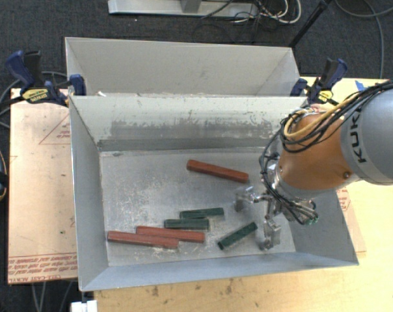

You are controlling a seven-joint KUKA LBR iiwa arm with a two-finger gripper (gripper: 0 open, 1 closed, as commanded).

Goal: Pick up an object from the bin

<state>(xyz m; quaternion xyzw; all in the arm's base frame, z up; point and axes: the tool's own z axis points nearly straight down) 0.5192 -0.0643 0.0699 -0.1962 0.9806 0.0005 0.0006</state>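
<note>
Zero items sit between the jaws: they stand released and spread apart, low over the right front of the bin floor, so nothing is grasped yet. Nearest is a green bar [237, 235], flat and slanted, just left of the lower jaw; I cannot tell whether they touch. My guess is that it is the likeliest pick, since the jaws sit at its near end and a small shift left should straddle it. The orange cover [313, 164] and looped cables sit above the jaws. The arm [375, 135] reaches in from the right and tips down, which points the jaws at the floor.

Further left, a second green bar [202, 212] and a third green bar [187, 223] lie nearly parallel, close together. Beyond them a red pair [154, 237] lies side by side near the front wall. A lone red bar [217, 171] lies mid-bin, well apart from the rest.

All the bars lie flat and mostly clear of the walls, so access from above looks easy. The bin [86, 174] is scuffed grey metal with sloped sides that would slide strays inward. Dark carpet [27, 18] lies around it, with loose cables behind.
</note>
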